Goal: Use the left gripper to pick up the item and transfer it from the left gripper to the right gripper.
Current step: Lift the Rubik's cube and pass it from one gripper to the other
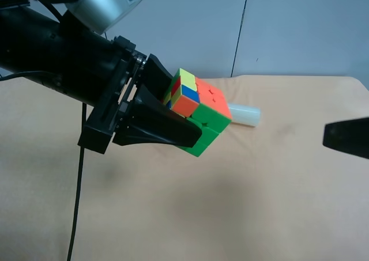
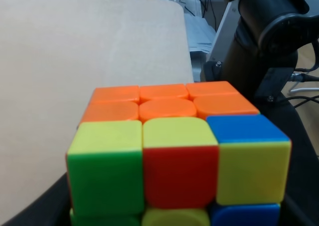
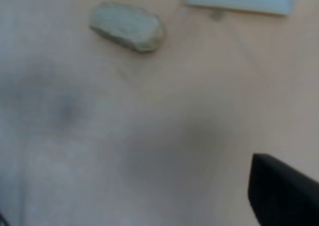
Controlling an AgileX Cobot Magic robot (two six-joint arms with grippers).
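Cube: one cube (image 1: 209, 108), being held off the table (image 1: 259, 209).
Claws: two. The left gripper (image 1: 183, 112) is clenching the cube. The right gripper (image 1: 346, 137) is standing spread wide, empty, well apart.
Around: one white cylinder (image 1: 245, 114) is lying behind the cube, partly hidden by it. One tan lump (image 3: 127, 26) is lying near the cylinder.

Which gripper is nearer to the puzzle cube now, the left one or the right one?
Left. The left gripper is clamped on the puzzle cube; the right gripper stands open, well apart from it.

1 cube (image 1: 196, 108), 1 tan lump (image 3: 127, 26), 1 white cyl. (image 1: 245, 114), 2 sets of jaws.
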